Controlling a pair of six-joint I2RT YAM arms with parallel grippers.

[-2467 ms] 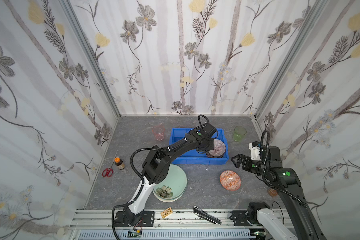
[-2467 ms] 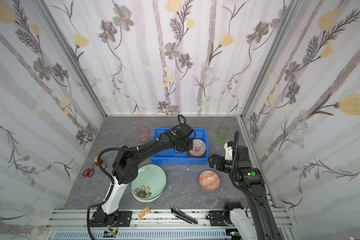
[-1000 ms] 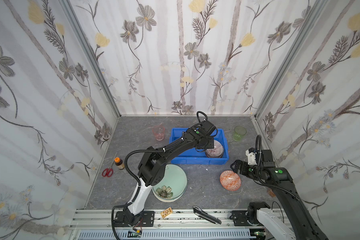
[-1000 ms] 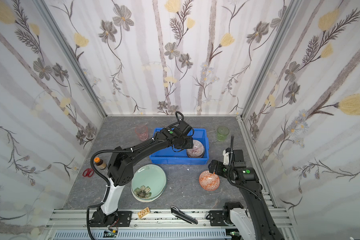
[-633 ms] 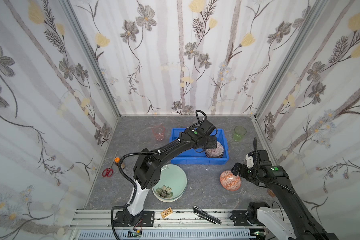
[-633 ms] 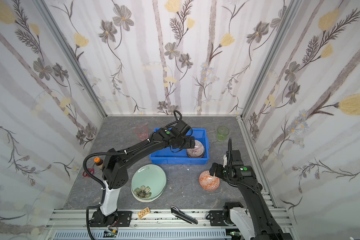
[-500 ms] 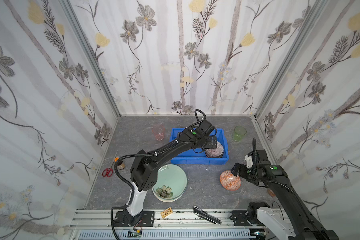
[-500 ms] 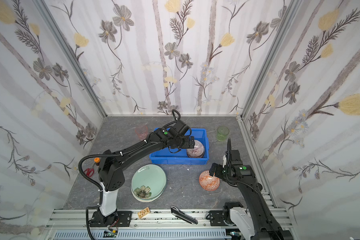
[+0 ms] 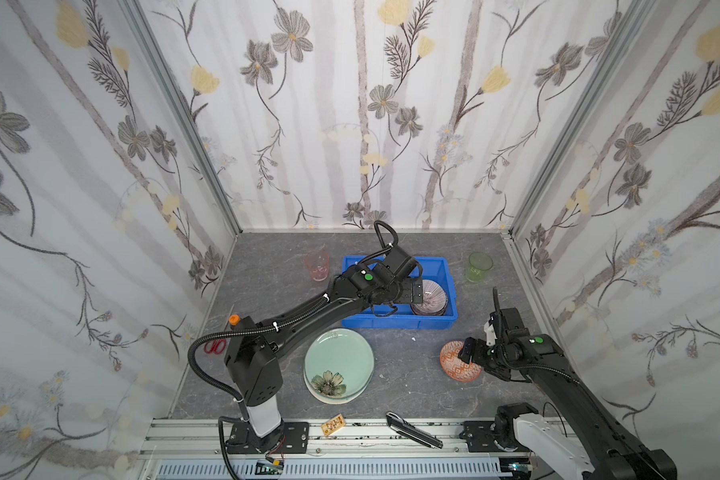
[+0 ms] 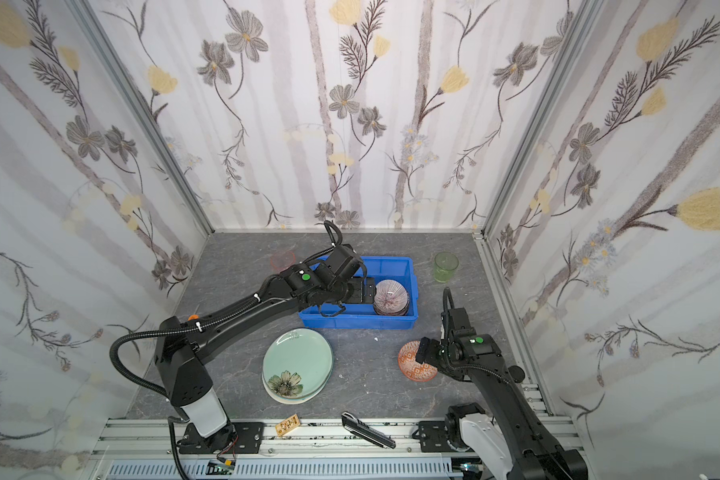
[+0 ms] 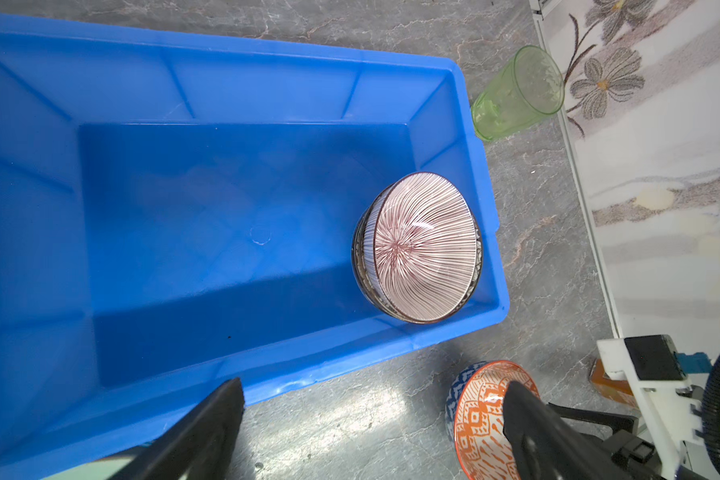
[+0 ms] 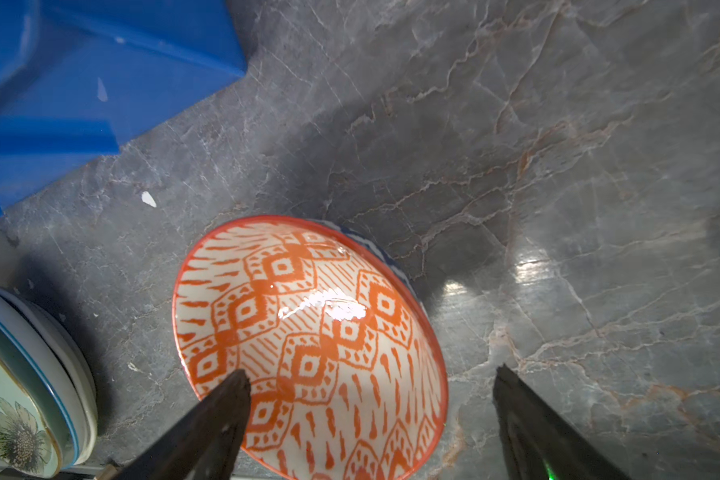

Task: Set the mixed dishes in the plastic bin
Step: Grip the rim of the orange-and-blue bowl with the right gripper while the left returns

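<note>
Pink tumbler (image 9: 317, 266) stands upright on the tabletop (image 9: 267, 270), not yet binned. The pale green flower plate (image 9: 338, 361) tops a stack just in front of the blue bin (image 9: 395, 322). The left gripper (image 11: 375, 388) hangs over the bin, jaws wide and empty. At the bin's right end sits a striped bowl (image 9: 431, 296), seemingly nested in another. The right gripper (image 12: 371, 376), jaws apart, straddles the glossy orange bowl's (image 9: 454, 368) rim, unclamped. The green tumbler (image 9: 480, 268) waits beyond. My read: most dishes, including the 2 tumblers, remain out.
</note>
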